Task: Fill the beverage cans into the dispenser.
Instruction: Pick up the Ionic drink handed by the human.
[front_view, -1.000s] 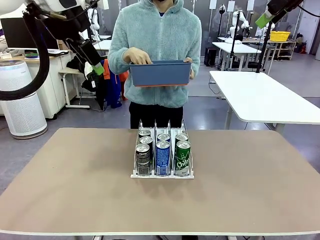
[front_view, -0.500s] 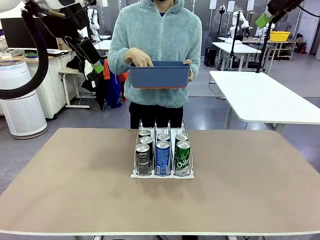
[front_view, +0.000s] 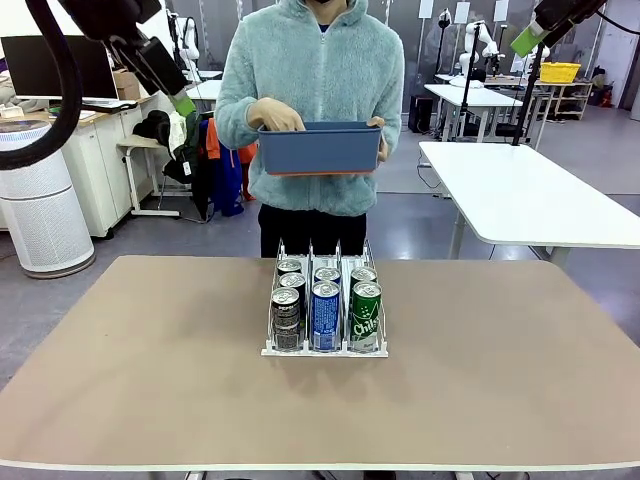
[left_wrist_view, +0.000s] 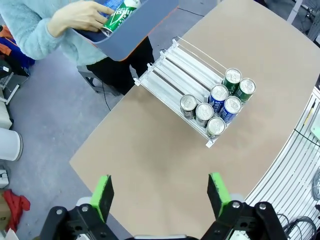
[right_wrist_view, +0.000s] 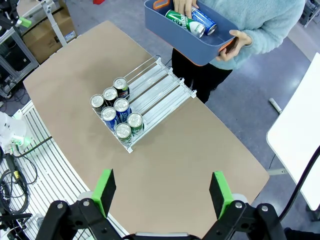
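Beverage cans (front_view: 326, 315) stand seven strong at the front of the dispenser (front_view: 325, 351), mid-table — three dark in the left lane, two blue in the middle, two green on the right — with the rear of every lane bare. Two more, a green can (right_wrist_view: 181, 19) and a blue can (right_wrist_view: 202, 20), lie on their sides in the blue bin (front_view: 320, 150) that the person holds at chest height beyond the far edge, one hand (front_view: 275, 113) inside on them. Left gripper (left_wrist_view: 160, 192) and right gripper (right_wrist_view: 162, 192) both hang high above the table (front_view: 150, 400), fingers spread wide, nothing between them. Likely trouble: a smooth round can taken lying down may roll or slip from the pads (left_wrist_view: 102, 196); a can set down off-centre could catch a wire divider (front_view: 310, 252) and tip, or knock the row ahead; and an arm reaching for the bin could meet the person's hand.
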